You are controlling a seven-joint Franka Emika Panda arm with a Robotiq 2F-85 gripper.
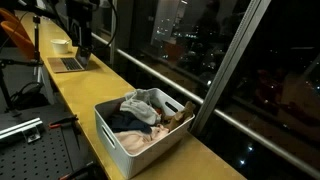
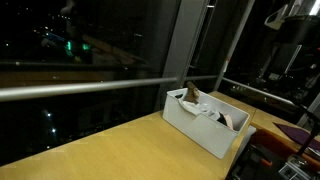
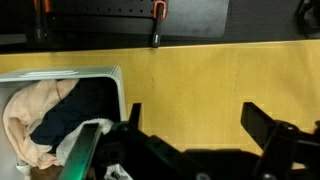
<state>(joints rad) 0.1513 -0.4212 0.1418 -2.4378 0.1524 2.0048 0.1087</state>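
Note:
My gripper [image 3: 192, 108] is open and empty, its two black fingers spread wide above bare yellow tabletop [image 3: 200, 70]. A white plastic bin [image 3: 70, 72] lies to its left in the wrist view, apart from the fingers. The bin holds a beige cloth [image 3: 25, 110], a dark cloth [image 3: 70, 115] and a pale grey piece [image 3: 88, 145]. The bin shows in both exterior views [image 1: 110, 132] [image 2: 195, 125], heaped with clothes: a grey one [image 1: 147, 99] on top and a beige one [image 1: 142, 140]. I cannot make out the gripper in the second exterior view.
The long yellow table [image 1: 90, 95] runs along a dark window with a metal rail [image 1: 170, 75]. A laptop [image 1: 68, 63] and a pale bowl [image 1: 62, 45] sit at its far end. A black breadboard with orange-handled clamps [image 3: 155, 12] borders the table.

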